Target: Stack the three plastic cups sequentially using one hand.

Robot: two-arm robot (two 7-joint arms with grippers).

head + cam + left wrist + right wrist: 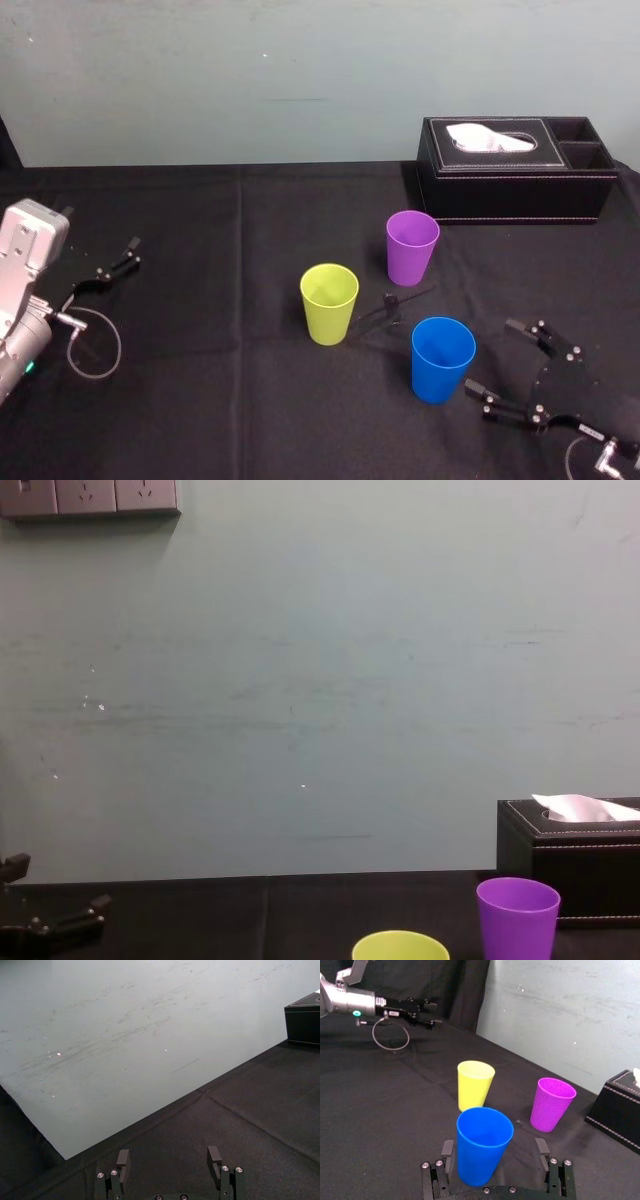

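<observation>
Cups: I see three tapered plastic tumblers, upright and apart on the black-clothed counter [200, 400].
Blue plastic cup [442, 358]: nearest me, right of centre.
Yellow-green plastic cup [329, 303]: centre, farther back.
Purple plastic cup [412, 246]: rearmost, near the black tissue box [515, 170].
Right gripper [492, 355]: just beside the blue cup, jaws spread wide, empty.
Left gripper [130, 252]: parked at the counter's left side, jaws apart, empty.

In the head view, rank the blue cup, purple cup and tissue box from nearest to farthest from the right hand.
From the right hand, at the near right:
1. Blue cup, just to its left.
2. Purple cup, farther back, mid-table.
3. Tissue box, back right.
Left hand sits parked far left.
</observation>
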